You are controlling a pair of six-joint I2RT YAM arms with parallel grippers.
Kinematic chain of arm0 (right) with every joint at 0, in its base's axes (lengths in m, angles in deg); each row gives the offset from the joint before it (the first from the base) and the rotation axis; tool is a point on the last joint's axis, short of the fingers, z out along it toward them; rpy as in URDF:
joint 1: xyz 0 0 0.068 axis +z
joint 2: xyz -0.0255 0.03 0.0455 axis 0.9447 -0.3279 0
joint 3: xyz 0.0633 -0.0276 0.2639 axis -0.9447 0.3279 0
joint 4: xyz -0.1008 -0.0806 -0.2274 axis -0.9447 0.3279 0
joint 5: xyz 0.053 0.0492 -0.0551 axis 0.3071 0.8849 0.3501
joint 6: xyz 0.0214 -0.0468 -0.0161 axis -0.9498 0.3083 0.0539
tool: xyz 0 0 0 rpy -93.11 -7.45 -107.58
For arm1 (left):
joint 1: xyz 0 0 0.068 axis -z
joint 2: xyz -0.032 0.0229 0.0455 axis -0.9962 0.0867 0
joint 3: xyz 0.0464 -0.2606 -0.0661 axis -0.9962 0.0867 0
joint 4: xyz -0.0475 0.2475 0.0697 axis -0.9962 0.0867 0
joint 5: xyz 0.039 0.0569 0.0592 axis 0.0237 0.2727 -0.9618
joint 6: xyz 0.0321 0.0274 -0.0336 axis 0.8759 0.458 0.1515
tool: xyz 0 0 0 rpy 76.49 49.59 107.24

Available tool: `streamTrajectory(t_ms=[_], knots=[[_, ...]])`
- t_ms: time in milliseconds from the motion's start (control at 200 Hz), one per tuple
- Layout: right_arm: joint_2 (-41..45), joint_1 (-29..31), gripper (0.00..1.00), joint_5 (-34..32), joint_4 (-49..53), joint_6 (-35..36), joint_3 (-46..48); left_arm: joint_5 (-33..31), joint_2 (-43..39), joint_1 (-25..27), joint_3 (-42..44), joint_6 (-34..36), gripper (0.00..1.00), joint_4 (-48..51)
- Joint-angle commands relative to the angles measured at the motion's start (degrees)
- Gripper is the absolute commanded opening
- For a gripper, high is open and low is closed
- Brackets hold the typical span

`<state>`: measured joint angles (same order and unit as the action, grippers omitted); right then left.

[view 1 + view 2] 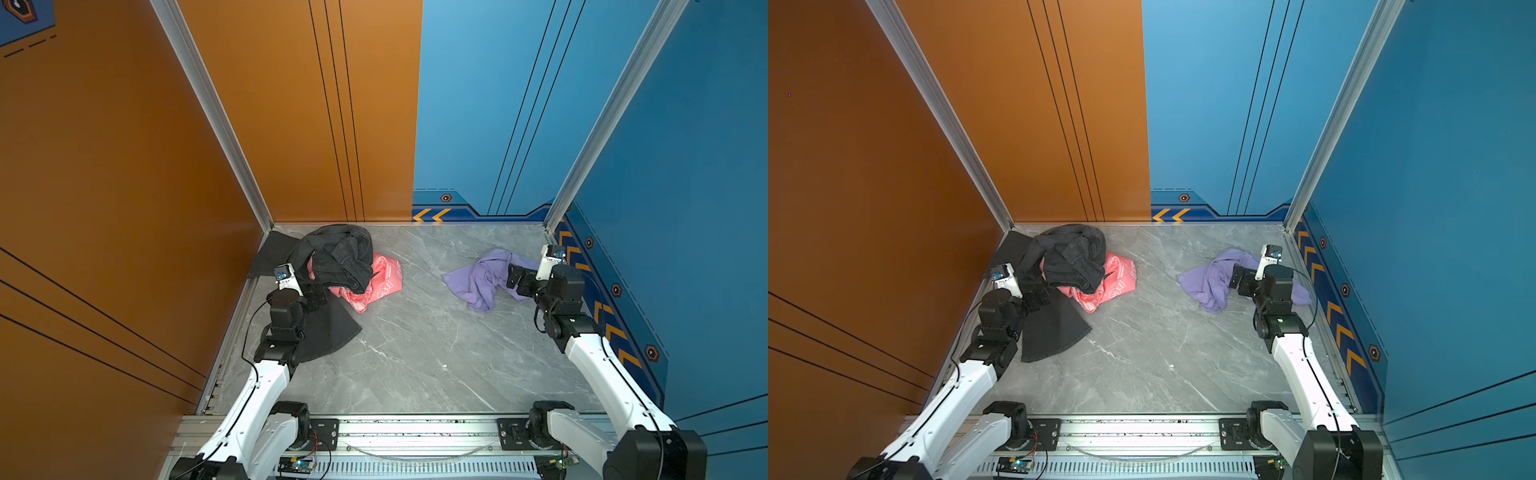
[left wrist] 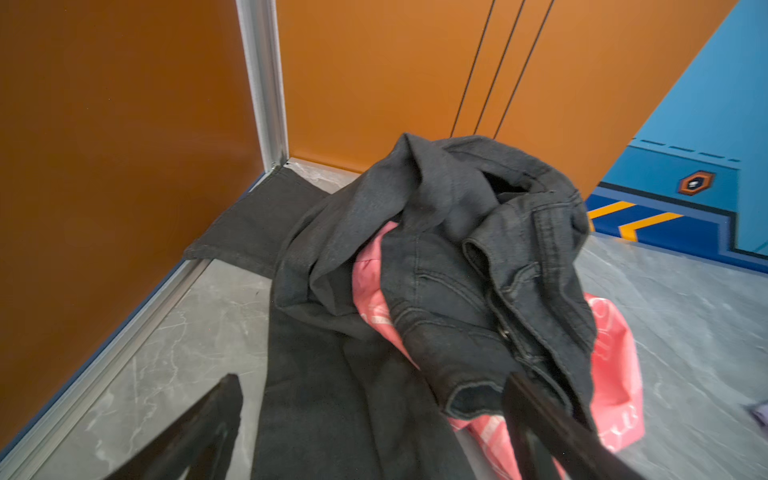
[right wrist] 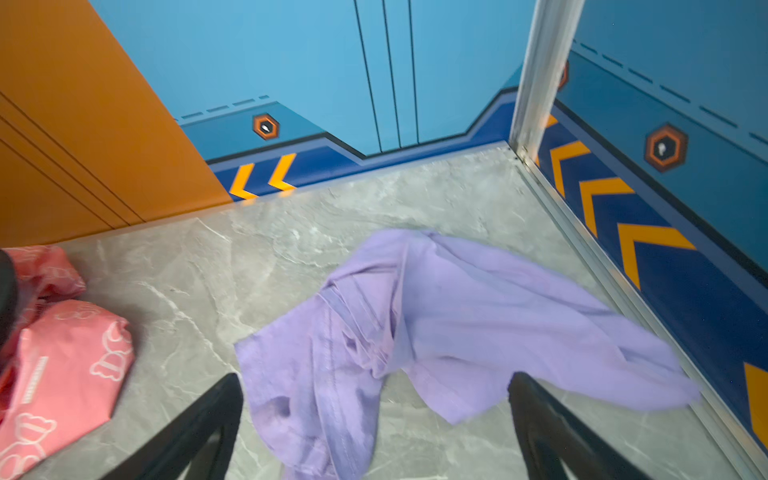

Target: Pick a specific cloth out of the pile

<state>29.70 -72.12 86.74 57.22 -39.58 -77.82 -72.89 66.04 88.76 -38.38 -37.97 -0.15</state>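
The left arm (image 1: 266,386) and right arm (image 1: 598,365) reach forward, elbows bent. The left end effector (image 1: 316,297) and right end effector (image 1: 515,277) tilt downward, jaws spread wide, gripping nothing.

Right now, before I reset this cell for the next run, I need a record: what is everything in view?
lavender cloth: one, light purple, crumpled on the table's right side, apart from the other garments
denim garment: one, dark grey, back left corner, heaped over the pink cloth
pink cloth: one, pink with white print, partly under the denim
table: one, grey marble pattern
orange wall panels: two, left side and back left
blue wall panels: two, right side and back right
rail: one, silver, front edge, carries both arms
left fingers: two, black, open, over the denim
right fingers: two, black, open, over the lavender cloth
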Motion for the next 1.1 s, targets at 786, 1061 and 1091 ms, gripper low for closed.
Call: streamTrajectory(t_ms=[786,1061,1091], knots=[[-26.43,-1.92,1.0,0.81,-53.98,4.71,19.39,0.04,29.7,-0.74,12.78,10.58,0.98,-46.8],[-29.2,0.9,1.0,-3.79,-54.06,6.66,18.63,2.71,39.81,-0.36,14.86,12.26,0.98,-61.51],[-29.0,0.91,1.0,-3.84,-52.91,6.78,18.0,2.57,39.2,-0.3,14.52,12.23,0.98,-59.93]])
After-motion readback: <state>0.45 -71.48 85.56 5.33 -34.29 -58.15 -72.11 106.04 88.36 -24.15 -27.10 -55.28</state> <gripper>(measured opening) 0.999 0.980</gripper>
